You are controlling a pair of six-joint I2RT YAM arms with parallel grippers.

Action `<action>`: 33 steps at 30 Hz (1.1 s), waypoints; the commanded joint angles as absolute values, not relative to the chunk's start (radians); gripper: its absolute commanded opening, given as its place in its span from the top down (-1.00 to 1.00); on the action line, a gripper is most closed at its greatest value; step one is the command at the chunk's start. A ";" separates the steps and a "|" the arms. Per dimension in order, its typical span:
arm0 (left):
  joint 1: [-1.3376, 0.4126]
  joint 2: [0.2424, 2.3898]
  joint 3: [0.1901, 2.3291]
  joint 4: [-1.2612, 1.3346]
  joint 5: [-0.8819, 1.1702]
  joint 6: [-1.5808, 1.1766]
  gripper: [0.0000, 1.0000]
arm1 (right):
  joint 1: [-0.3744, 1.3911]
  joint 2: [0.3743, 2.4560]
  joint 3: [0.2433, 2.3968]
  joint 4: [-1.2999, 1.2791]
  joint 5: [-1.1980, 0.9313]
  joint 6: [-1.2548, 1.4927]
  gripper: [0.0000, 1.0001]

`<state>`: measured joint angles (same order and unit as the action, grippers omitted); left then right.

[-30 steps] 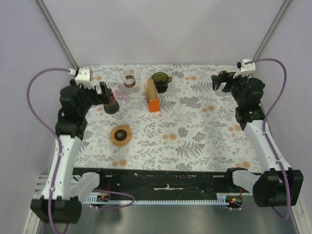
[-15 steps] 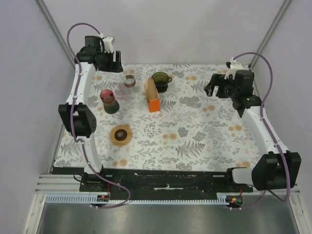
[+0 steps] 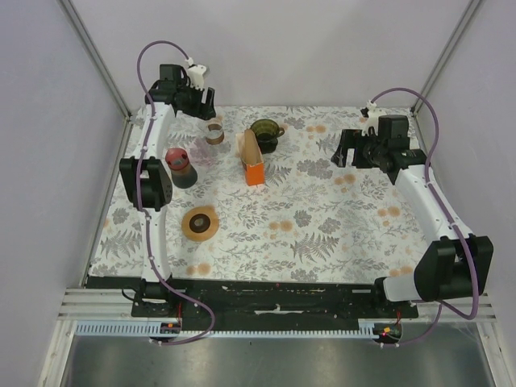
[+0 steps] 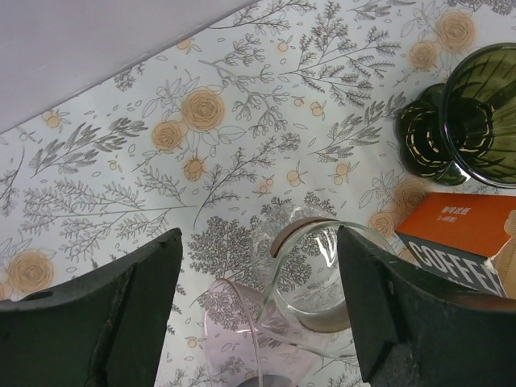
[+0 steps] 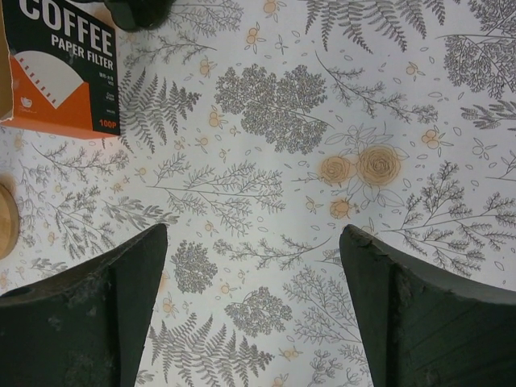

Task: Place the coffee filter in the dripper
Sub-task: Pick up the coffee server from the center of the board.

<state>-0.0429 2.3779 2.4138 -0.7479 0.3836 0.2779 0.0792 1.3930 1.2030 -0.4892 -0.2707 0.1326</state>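
The dark green glass dripper (image 3: 264, 133) (image 4: 486, 113) stands at the back of the table. Just in front of it is the orange coffee filter box (image 3: 254, 165) (image 4: 458, 242) (image 5: 56, 68), with tan paper filters (image 3: 248, 146) poking out of its top. My left gripper (image 3: 199, 100) (image 4: 258, 235) hangs open at the back left, over a clear glass carafe (image 3: 214, 131) (image 4: 326, 278), and holds nothing. Right of the box, my right gripper (image 3: 345, 150) (image 5: 254, 234) is open above bare tablecloth, pointing toward the box.
A red-topped dark cup (image 3: 181, 167) stands at the left. A round wooden lid (image 3: 200, 222) (image 5: 5, 219) lies in front of it. A pale pink glass (image 4: 242, 339) sits beside the carafe. Grey walls close the table's back and sides.
My left arm has swung from beside the red-topped cup up to the back left corner, above the carafe. The right gripper has moved left toward the box. Both stay open.
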 commanded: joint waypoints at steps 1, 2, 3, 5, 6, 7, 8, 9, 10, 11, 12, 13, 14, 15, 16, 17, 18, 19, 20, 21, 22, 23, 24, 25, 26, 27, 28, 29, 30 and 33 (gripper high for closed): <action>-0.044 2.390 2.421 -0.716 0.506 0.380 -0.65 | 0.092 1.404 1.278 -0.544 -0.253 0.109 -0.89; -0.044 2.385 2.405 -0.718 0.520 0.385 -0.63 | 0.092 1.407 1.285 -0.549 -0.249 0.110 -0.89; -0.041 2.379 2.396 -0.716 0.534 0.387 -0.60 | 0.094 1.405 1.289 -0.554 -0.247 0.110 -0.89; -0.029 2.373 2.381 -0.721 0.581 0.382 -0.57 | 0.097 1.405 1.296 -0.557 -0.242 0.110 -0.89; -0.019 2.370 2.375 -0.726 0.612 0.379 -0.55 | 0.097 1.405 1.296 -0.558 -0.241 0.110 -0.89; -0.015 2.372 2.373 -0.735 0.632 0.380 -0.53 | 0.098 1.407 1.296 -0.557 -0.236 0.110 -0.89; -0.012 2.375 2.370 -0.742 0.641 0.393 -0.46 | 0.100 1.407 1.298 -0.560 -0.230 0.113 -0.89; -0.012 2.378 2.368 -0.759 0.643 0.420 -0.37 | 0.100 1.407 1.296 -0.560 -0.227 0.117 -0.89; -0.012 2.385 2.367 -0.773 0.643 0.437 -0.29 | 0.101 1.407 1.296 -0.560 -0.222 0.120 -0.89; -0.012 2.396 2.367 -0.781 0.640 0.454 -0.18 | 0.103 1.407 1.293 -0.560 -0.221 0.123 -0.89; -0.014 2.404 2.368 -0.784 0.629 0.459 -0.05 | 0.103 1.408 1.293 -0.561 -0.221 0.127 -0.89; -0.014 2.411 2.372 -0.784 0.617 0.465 0.22 | 0.104 1.408 1.293 -0.561 -0.219 0.132 -0.92; -0.015 2.413 2.373 -0.784 0.608 0.477 0.40 | 0.106 1.408 1.293 -0.561 -0.219 0.136 -0.92; -0.017 2.416 2.373 -0.784 0.598 0.486 0.44 | 0.104 1.407 1.293 -0.563 -0.216 0.143 -0.92; -0.018 2.415 2.370 -0.787 0.592 0.506 0.44 | 0.107 1.408 1.293 -0.564 -0.218 0.146 -0.92; -0.018 2.414 2.365 -0.788 0.591 0.517 0.43 | 0.106 1.405 1.293 -0.563 -0.218 0.150 -0.92; -0.020 2.414 2.364 -0.793 0.588 0.531 0.40 | 0.107 1.405 1.295 -0.564 -0.216 0.155 -0.93; -0.021 2.414 2.362 -0.795 0.588 0.541 0.39 | 0.109 1.407 1.295 -0.563 -0.216 0.156 -0.92; -0.025 2.416 2.361 -0.796 0.588 0.548 0.40 | 0.110 1.407 1.296 -0.564 -0.216 0.161 -0.92; -0.028 2.416 2.358 -0.801 0.592 0.557 0.39 | 0.110 1.405 1.296 -0.563 -0.215 0.164 -0.92; -0.034 2.413 2.353 -0.805 0.598 0.567 0.39 | 0.112 1.404 1.296 -0.563 -0.212 0.169 -0.92; -0.038 2.413 2.346 -0.808 0.595 0.580 0.39 | 0.117 1.401 1.295 -0.564 -0.213 0.175 -0.92; -0.044 2.413 2.339 -0.810 0.591 0.587 0.38 | 0.118 1.401 1.295 -0.566 -0.213 0.179 -0.92; -0.049 2.413 2.335 -0.807 0.588 0.595 0.39 | 0.120 1.396 1.292 -0.566 -0.212 0.181 -0.91; -0.049 2.416 2.338 -0.805 0.589 0.592 0.44 | 0.121 1.390 1.290 -0.569 -0.212 0.183 -0.92; -0.051 2.418 2.341 -0.792 0.584 0.588 0.52 | 0.126 1.385 1.289 -0.569 -0.213 0.184 -0.91; -0.049 2.416 2.342 -0.782 0.580 0.581 0.66 | 0.127 1.381 1.286 -0.568 -0.213 0.184 -0.91; -0.051 2.415 2.345 -0.772 0.574 0.580 0.83 | 0.129 1.371 1.284 -0.568 -0.213 0.181 -0.91; -0.051 2.410 2.353 -0.766 0.566 0.574 0.96 | 0.130 1.365 1.285 -0.568 -0.213 0.181 -0.91; -0.041 2.379 2.382 -0.755 0.546 0.526 0.96 | 0.132 1.344 1.287 -0.569 -0.209 0.176 -0.92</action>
